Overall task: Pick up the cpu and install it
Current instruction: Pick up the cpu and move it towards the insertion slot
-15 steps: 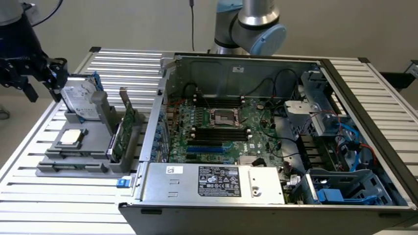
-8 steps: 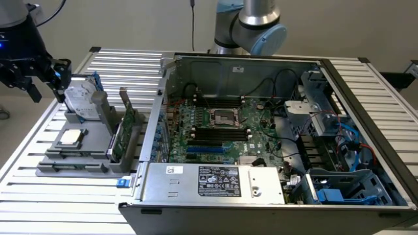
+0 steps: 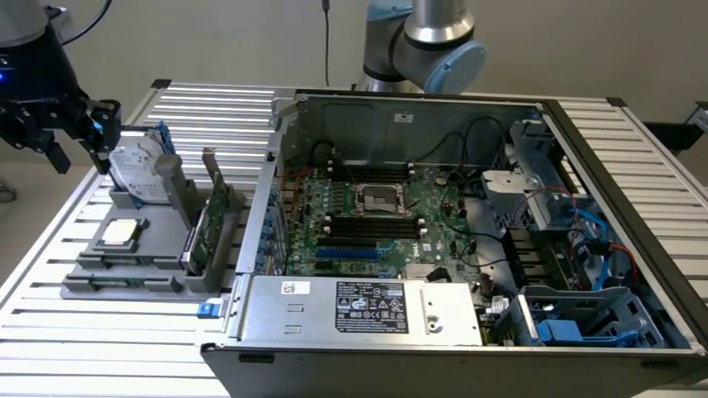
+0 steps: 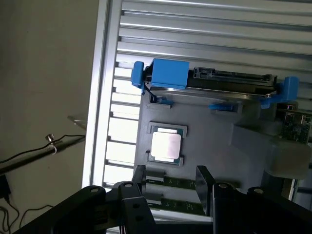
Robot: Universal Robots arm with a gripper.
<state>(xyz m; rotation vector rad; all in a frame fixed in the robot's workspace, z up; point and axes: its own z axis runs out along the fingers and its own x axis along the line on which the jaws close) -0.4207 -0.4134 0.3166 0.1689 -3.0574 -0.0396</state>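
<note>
We see a slatted table (image 3: pixel 66 332) carrying an open computer case (image 3: pixel 619 166) on the exterior view's right, its motherboard (image 3: pixel 366 240) facing up with the socket (image 3: pixel 382 200) near the middle. On the exterior view's left sits a grey holder (image 3: pixel 122 282), well apart from the socket. A hard drive (image 3: pixel 138 174) in blue brackets stands on edge at the holder's far end. The gripper (image 3: pixel 75 153) hangs above that far left corner, its jaws standing apart with nothing between them. The cpu (image 3: pixel 119 233) lies flat in a recess of the holder, just nearer than the drive, silver top up; in the wrist view we find it (image 4: pixel 165 145) just beyond the fingers (image 4: pixel 139 178), untouched.
</note>
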